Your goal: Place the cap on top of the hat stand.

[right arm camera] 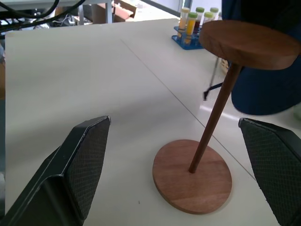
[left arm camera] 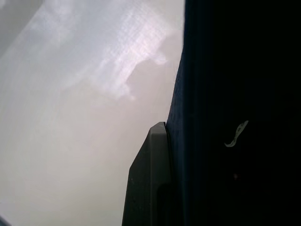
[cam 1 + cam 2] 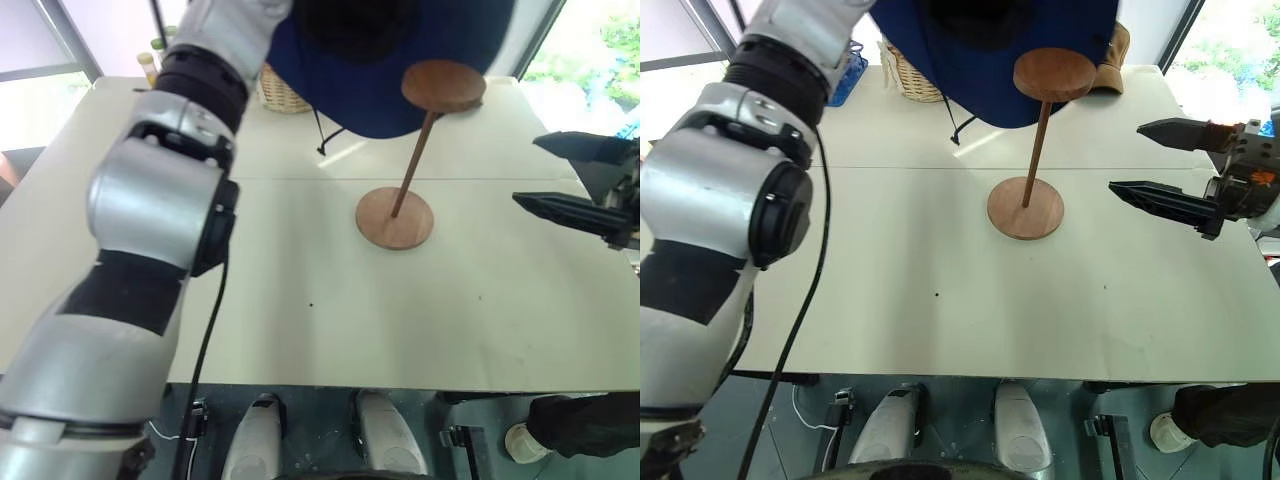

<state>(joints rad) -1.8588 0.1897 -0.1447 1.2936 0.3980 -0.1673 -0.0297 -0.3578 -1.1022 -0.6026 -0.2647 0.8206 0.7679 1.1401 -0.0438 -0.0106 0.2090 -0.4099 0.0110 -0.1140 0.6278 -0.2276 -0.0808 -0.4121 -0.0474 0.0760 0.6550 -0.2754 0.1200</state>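
The white counter (image 3: pixel 890 300) is carrying the hat stand (image 3: pixel 1028 205), which is standing upright a little right of the middle, its round base flat on the surface and its thin rod rising to the flat top disc. At the right edge of the scene the right end effector (image 3: pixel 1160 160) is hanging level with both fingers spread wide apart, holding nothing and pointing left toward the stand, well apart from it. Farther back, the cap (image 3: pixel 380 70) is hanging in the air behind and above the stand's top disc, not resting on it, its cord dangling down toward the counter. The left end effector (image 2: pixel 162 188) is pinching the cap's navy fabric, its fingers closed tight on it, as the wrist view shows. At the far edge, a woven basket (image 3: pixel 280 92) is sitting left of the cap, and a rack of tubes (image 1: pixel 194 26) is standing nearby.
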